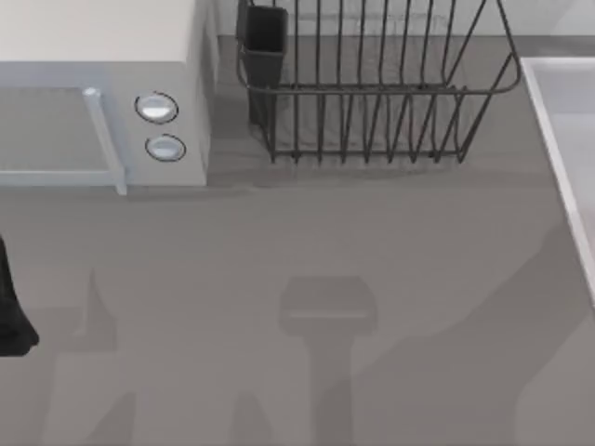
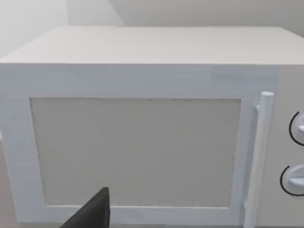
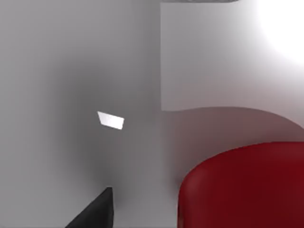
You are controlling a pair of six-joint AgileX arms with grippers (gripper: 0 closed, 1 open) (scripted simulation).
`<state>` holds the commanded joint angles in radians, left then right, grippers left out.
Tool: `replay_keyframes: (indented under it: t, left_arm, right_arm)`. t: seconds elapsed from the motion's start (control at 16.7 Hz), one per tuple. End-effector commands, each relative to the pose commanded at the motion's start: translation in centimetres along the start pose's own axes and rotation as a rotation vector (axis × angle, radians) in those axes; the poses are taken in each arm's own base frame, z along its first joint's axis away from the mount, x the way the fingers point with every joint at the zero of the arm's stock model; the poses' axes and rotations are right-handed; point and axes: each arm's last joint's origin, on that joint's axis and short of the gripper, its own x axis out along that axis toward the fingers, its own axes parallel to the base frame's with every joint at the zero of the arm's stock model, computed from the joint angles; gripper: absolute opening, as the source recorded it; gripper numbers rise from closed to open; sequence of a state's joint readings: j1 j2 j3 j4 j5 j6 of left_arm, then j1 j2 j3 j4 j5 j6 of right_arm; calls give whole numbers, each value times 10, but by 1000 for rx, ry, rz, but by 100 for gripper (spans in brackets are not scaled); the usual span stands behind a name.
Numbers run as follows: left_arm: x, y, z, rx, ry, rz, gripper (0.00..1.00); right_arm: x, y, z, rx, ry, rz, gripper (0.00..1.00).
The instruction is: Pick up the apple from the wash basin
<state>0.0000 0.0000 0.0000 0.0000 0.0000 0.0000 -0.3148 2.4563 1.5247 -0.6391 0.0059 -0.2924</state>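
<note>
Right gripper [image 3: 95, 211] shows as 1 black fingertip at the edge of the right wrist view, close beside the apple [image 3: 244, 187]; the rest of it is cut off, so whether it is released, clenched or grasping the fruit cannot be told. That apple is a glossy red rounded shape, itself cut off at the edge of the view, lying against the pale grey-white inner surface of the wash basin [image 3: 95, 71]. A small bright patch sits on the basin surface, too unclear to identify.

From above, a strip of the basin's light raised rim [image 1: 558, 139] runs along the table's right edge, with its inside cut off. The left gripper [image 2: 92, 213] is likewise 1 dark fingertip in its own wrist view, facing the door of a white microwave [image 2: 137, 147], and its state cannot be told either. A dark piece of the left arm [image 1: 11, 307] shows at the table's left edge in the top view. The microwave [image 1: 102, 93], with 2 round dials, stands at the far left, and a dark wire dish rack [image 1: 372, 93] stands just beside it, between microwave and basin. Grey tabletop [image 1: 279, 242] lies in front.
</note>
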Motion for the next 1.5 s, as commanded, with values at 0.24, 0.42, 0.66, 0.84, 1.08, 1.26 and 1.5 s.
replay_keyframes:
  t: [0.24, 0.42, 0.66, 0.84, 1.08, 1.26, 1.5]
  left_arm:
    - [0, 0, 0, 0, 0, 0, 100]
    - [0, 0, 0, 0, 0, 0, 100]
    - [0, 0, 0, 0, 0, 0, 100]
    - [0, 0, 0, 0, 0, 0, 100]
    - [0, 0, 0, 0, 0, 0, 100]
    - [0, 0, 0, 0, 0, 0, 100]
    - [0, 0, 0, 0, 0, 0, 100]
  right_arm:
    - [0, 0, 0, 0, 0, 0, 70]
    - [0, 0, 0, 0, 0, 0, 47]
    - [0, 0, 0, 0, 0, 0, 17]
    - [0, 0, 0, 0, 0, 0, 0]
    - [0, 0, 0, 0, 0, 0, 0]
    - [0, 0, 0, 0, 0, 0, 0]
    - [-37, -2, 11, 6, -51, -1, 0]
